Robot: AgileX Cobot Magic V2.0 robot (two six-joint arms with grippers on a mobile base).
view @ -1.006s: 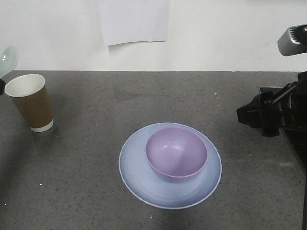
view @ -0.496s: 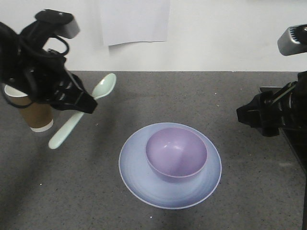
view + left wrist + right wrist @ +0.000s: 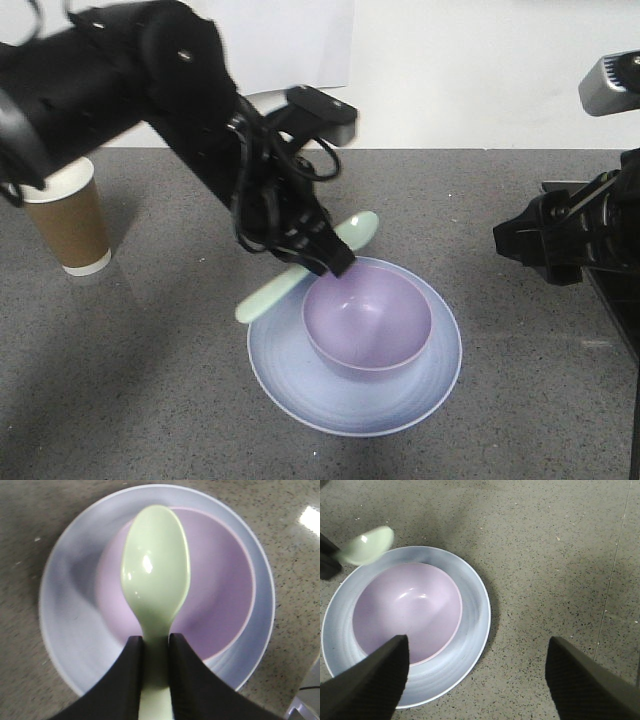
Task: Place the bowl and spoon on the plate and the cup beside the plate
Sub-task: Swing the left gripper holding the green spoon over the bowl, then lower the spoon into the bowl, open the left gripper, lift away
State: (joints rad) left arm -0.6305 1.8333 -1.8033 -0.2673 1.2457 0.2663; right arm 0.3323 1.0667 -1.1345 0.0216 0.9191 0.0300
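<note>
Nearest, on the speckled grey table (image 3: 140, 400), lies the plate (image 3: 290, 385), a round, shallow disc of pale blue with a low raised rim. The bowl (image 3: 368, 320) sits upright on it, deep, smooth lavender plastic, pushed a little toward the plate's far right so that a broad crescent of blue shows on the near left.

Just beyond the bowl's far left rim, the left gripper (image 3: 156, 650) is clamped on the flat handle of the spoon (image 3: 156, 565), one black finger on each side. The pale mint spoon is glossy, and its oval head hangs over the bowl's hollow, while its handle juts out past the plate's left edge. Whether it touches the bowl cannot be told.

Off to the right, the right gripper (image 3: 476, 642) hangs with its textured black fingers wide apart, holding nothing.

Farther back at the left, the cup (image 3: 68, 220) stands upright, tapered brown paper with a white base band, well apart from the plate. Behind all, a white paper sheet (image 3: 335, 50) hangs on the pale wall.
</note>
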